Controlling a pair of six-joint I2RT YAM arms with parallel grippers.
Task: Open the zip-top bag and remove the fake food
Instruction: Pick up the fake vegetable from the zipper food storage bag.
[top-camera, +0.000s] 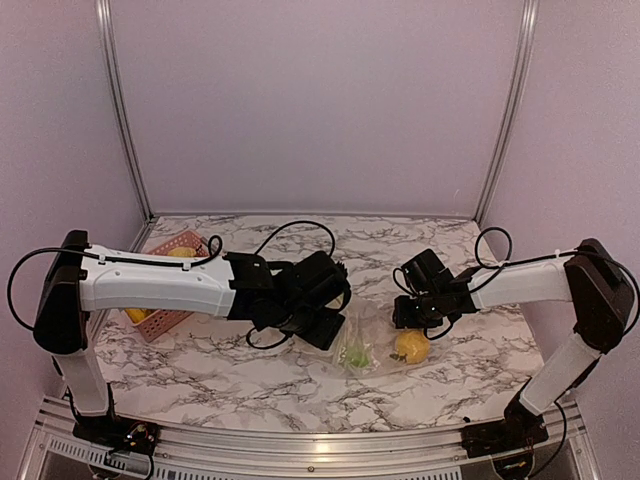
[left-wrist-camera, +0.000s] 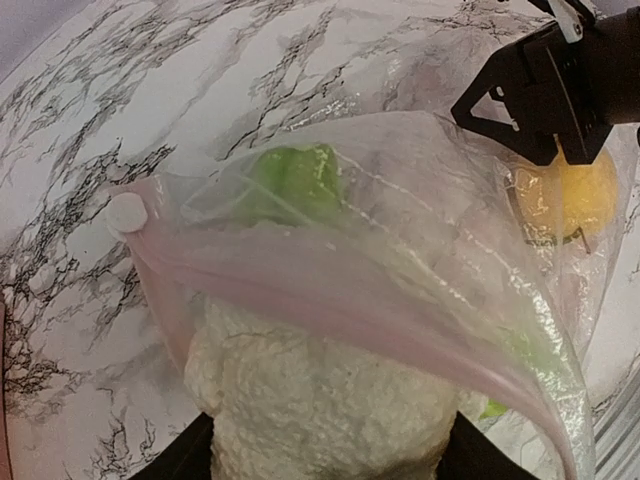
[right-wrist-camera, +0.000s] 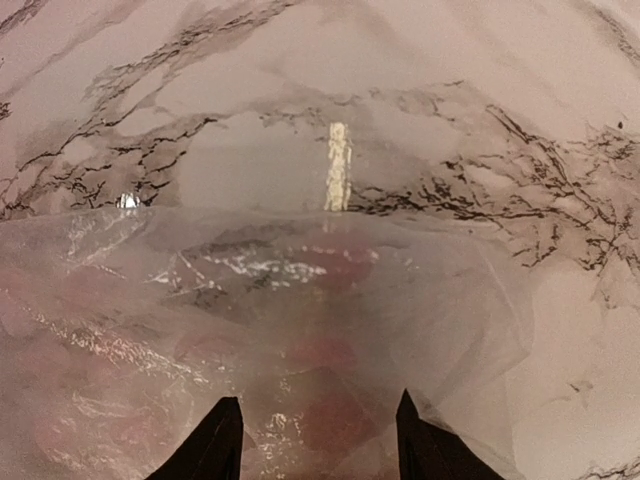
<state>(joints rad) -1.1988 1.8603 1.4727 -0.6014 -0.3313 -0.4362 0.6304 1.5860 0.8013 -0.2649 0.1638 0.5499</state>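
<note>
My left gripper (top-camera: 322, 318) stood wide. A white bumpy piece (left-wrist-camera: 320, 400) filled the space between the jaws, low in the middle of the left wrist view. It looked like toy food, maybe a cauliflower, and I think I was holding it. I could not tell if plastic lay between it and my jaws.

The pink zip strip (left-wrist-camera: 300, 275) of the zip-top bag (left-wrist-camera: 420, 250) ran across the top of the white piece. Its white slider (left-wrist-camera: 127, 213) sat at the left end, so I think the mouth was open. Past the strip, a green piece (left-wrist-camera: 295, 180) lay inside the bag, and a yellow lemon (left-wrist-camera: 570, 195) sat at the right edge.

My right gripper (right-wrist-camera: 318, 440) was about half open, with nothing hard between the jaws. Crinkly plastic lay just below its tips. It hung right beside the lemon.

The bag lay on the marble table (left-wrist-camera: 150, 90), low in the middle of the top view, between my two arms. The pink basket (top-camera: 165, 322) sat at the left, with yellow pieces (top-camera: 181, 252) in it.

I think I was on the taking-out step, with some fake food left in the bag. Next, the white piece had to come out past the strip without dragging the bag along. My right jaws could press the bag down to help.
</note>
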